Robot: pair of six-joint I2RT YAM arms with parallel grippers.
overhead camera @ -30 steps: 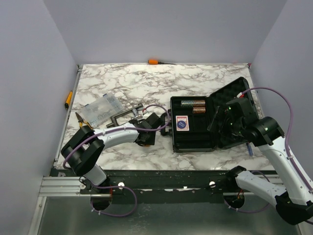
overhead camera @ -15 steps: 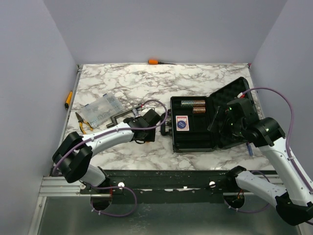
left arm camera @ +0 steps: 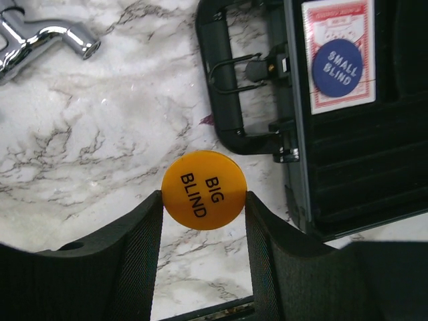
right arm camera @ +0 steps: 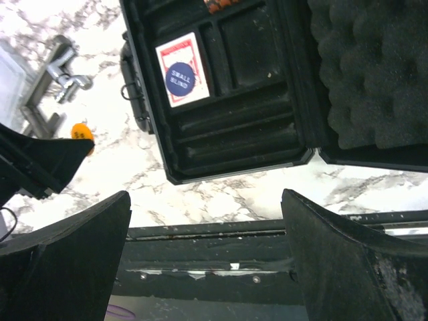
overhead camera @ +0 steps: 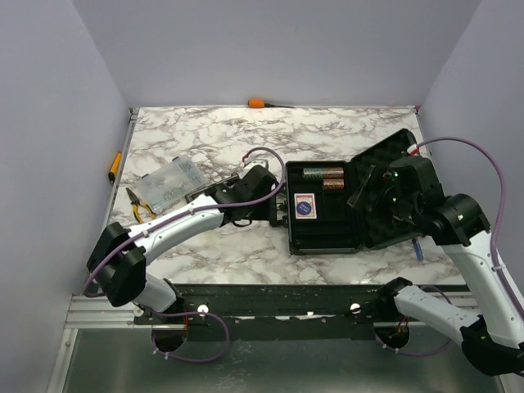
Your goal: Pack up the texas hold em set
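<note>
The black case [overhead camera: 323,233] lies open at centre right, its foam-lined lid [overhead camera: 405,155] tipped back to the right. Inside, a red-backed card deck [left arm camera: 338,100] carries a blue "SMALL BLIND" disc [left arm camera: 337,66]. Small chip stacks [overhead camera: 324,173] sit in the far slots. My left gripper [left arm camera: 202,200] is shut on an orange "BIG BLIND" disc [left arm camera: 204,190], held flat above the marble just left of the case handle [left arm camera: 224,87]. My right gripper [right arm camera: 206,197] stands wide open and holds nothing, high over the case's near edge and lid.
A clear plastic box [overhead camera: 168,184] and a grey metal clamp [left arm camera: 40,40] lie left of the case, with pliers [overhead camera: 135,205] beside them. An orange-handled screwdriver [overhead camera: 260,103] rests at the back edge. The table's near rail [right arm camera: 221,231] runs below the case.
My left arm has carried the orange disc rightward and farther from the base, up to the case handle. The right arm has shifted slightly up and right over the lid.
</note>
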